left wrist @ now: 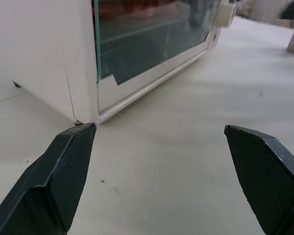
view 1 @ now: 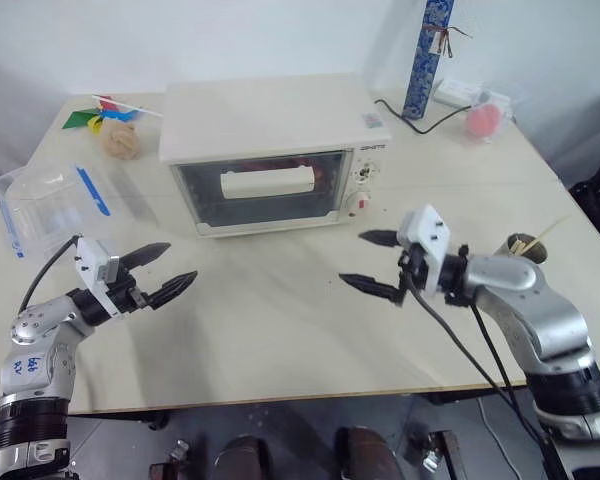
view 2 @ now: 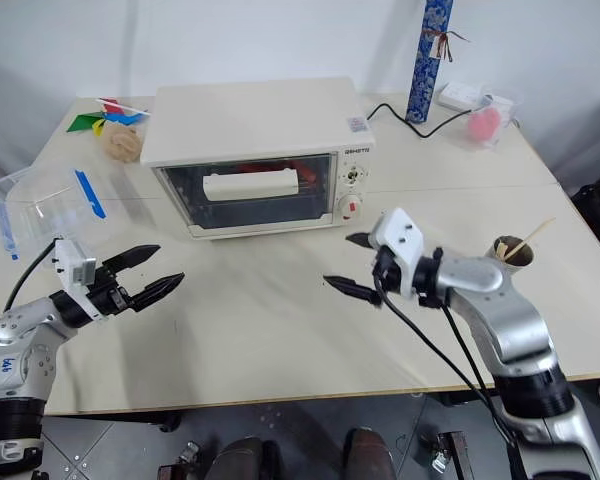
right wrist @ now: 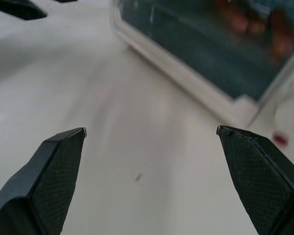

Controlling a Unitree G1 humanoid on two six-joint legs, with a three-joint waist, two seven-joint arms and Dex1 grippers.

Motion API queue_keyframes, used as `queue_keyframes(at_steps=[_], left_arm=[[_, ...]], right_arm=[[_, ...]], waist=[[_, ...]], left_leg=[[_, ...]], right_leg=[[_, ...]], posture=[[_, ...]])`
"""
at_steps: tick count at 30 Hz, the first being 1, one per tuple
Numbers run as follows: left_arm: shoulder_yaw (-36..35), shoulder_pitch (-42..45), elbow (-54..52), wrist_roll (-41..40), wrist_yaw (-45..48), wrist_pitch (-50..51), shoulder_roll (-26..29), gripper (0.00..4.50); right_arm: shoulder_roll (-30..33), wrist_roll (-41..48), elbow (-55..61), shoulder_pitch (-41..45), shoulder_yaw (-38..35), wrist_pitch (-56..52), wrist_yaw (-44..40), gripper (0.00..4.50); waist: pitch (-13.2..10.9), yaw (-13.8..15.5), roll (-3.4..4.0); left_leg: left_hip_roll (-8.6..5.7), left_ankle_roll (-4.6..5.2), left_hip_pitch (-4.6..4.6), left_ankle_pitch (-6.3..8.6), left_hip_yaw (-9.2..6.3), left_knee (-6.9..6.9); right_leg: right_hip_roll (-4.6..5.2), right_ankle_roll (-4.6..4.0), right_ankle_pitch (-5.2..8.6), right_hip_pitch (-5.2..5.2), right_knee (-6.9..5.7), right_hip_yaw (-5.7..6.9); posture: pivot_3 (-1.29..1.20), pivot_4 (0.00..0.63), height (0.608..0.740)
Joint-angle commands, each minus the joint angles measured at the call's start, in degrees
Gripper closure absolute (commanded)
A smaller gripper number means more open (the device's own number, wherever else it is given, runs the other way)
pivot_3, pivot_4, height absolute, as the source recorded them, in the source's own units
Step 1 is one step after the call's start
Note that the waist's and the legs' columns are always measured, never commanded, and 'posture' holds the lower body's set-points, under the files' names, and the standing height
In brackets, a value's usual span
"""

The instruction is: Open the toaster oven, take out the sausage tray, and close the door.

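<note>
Left eye view: you have the toaster oven (view 1: pixel 270 150) standing at the back-middle of the tabletop (view 1: pixel 280 330), its door (view 1: pixel 260 190) shut, the glass facing you. The long cream bar handle (view 1: pixel 267 183) lies across the upper part of the glass, its long axis running left to right, parallel to the tabletop's near edge. Behind the glass you can make out red shapes, judged to be the sausage tray (right wrist: pixel 255 29) on its rack inside; detail is too dim to confirm. Your left claw (view 1: pixel 162 270) hovers above the tabletop in front of the oven's left corner, fingers spread wide, nothing between them. Your right claw (view 1: pixel 375 264) hovers in front of the knob panel (view 1: pixel 360 185), fingers likewise wide apart and empty, angled toward the oven. From both claws the handle lies ahead and inward; the right one looks somewhat nearer to the oven front, so it is the likelier one to reach the bar, gripping across the bar's short section. The surface is pale, matte and level, with bare space in front of the door for it to swing down. Off to the left sits a clear plastic box (view 1: pixel 55 205) with blue clips; a cup with sticks (view 1: pixel 525 245) stands at the right, beside your right arm.
</note>
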State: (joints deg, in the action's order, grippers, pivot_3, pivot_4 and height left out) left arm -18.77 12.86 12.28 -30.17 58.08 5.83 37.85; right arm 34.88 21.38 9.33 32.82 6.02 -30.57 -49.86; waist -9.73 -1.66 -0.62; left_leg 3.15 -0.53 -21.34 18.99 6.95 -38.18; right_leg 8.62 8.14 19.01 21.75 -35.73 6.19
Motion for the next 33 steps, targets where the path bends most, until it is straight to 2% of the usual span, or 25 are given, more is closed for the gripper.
queue_keyframes(at_steps=[1, 8, 11, 16, 24, 27, 33], left_arm=[[-2.2, 0.4, -1.2, -3.1, 2.7, 0.0, 0.4, 0.04], [-6.1, 0.0, -4.0, -8.1, 3.9, 2.8, 1.1, 0.04], [-8.6, -0.8, -5.0, -10.4, 4.1, 5.4, 2.1, 0.04], [-11.0, -2.1, -5.6, -11.0, 4.0, 7.0, 3.7, 0.04], [-13.4, 0.1, -2.5, -10.2, 1.7, 8.5, 7.6, 0.04], [-13.7, 0.8, -0.1, -10.6, 5.9, 8.2, 10.2, 0.58], [-12.2, 5.6, 4.3, -11.2, 10.7, 10.2, 12.9, 2.49]], right_arm=[[-2.6, -1.2, -6.7, 7.1, 1.0, 4.4, -2.6, 0.00], [-8.3, -3.8, -19.5, 19.2, 3.3, 11.9, -7.7, 0.00], [-10.0, -3.2, -20.8, 22.3, 3.9, 12.9, -11.0, 0.00], [-11.1, -2.1, -18.5, 23.3, 4.5, 12.4, -15.2, 0.00], [-8.5, -2.8, -11.4, 18.8, 6.5, 10.5, -20.1, 0.00], [-6.9, -3.7, -9.6, 16.0, 7.4, 10.8, -20.7, 0.00], [-6.7, -4.1, -7.2, 13.8, 7.5, 10.1, -19.6, 0.00]], waist=[[0.0, 0.0, 0.00], [-0.1, -0.2, -0.04], [-0.1, -0.4, -0.04], [-0.1, -0.6, -0.04], [-0.1, -1.8, 0.00], [-0.1, -1.9, -0.01], [-0.1, -1.6, 0.00]], left_leg=[[0.00, 0.00, -0.07, 0.00, 0.05, 0.00], [0.02, -0.02, -0.20, -0.01, 0.10, -0.03], [0.04, -0.02, -0.28, -0.01, 0.11, -0.06], [0.05, -0.04, -0.37, -0.01, 0.12, 0.00], [0.07, -0.07, -0.82, -0.02, 0.11, -0.08], [0.07, -0.08, -0.82, -0.02, 0.08, -0.05], [0.07, -0.08, -0.83, -0.02, 0.11, -0.16]], right_leg=[[0.00, 0.00, 0.00, 0.07, 0.00, 0.01], [0.00, 0.00, 0.00, 0.28, -0.18, 0.08], [0.00, 0.00, 0.00, 0.41, -0.25, 0.07], [0.00, 0.00, 0.00, 0.62, -0.30, 0.08], [-0.02, 0.00, 0.00, 0.95, -0.31, 0.27], [-0.02, 0.00, 0.00, 0.95, -0.31, 0.36], [-0.02, 0.00, 0.00, 0.93, -0.31, 0.37]], posture=[[0.00, 0.150, 0.740], [0.00, 0.150, 0.740], [0.00, 0.150, 0.740], [0.00, 0.150, 0.740], [0.00, 0.150, 0.740], [0.00, 0.150, 0.740], [0.00, 0.150, 0.740]])
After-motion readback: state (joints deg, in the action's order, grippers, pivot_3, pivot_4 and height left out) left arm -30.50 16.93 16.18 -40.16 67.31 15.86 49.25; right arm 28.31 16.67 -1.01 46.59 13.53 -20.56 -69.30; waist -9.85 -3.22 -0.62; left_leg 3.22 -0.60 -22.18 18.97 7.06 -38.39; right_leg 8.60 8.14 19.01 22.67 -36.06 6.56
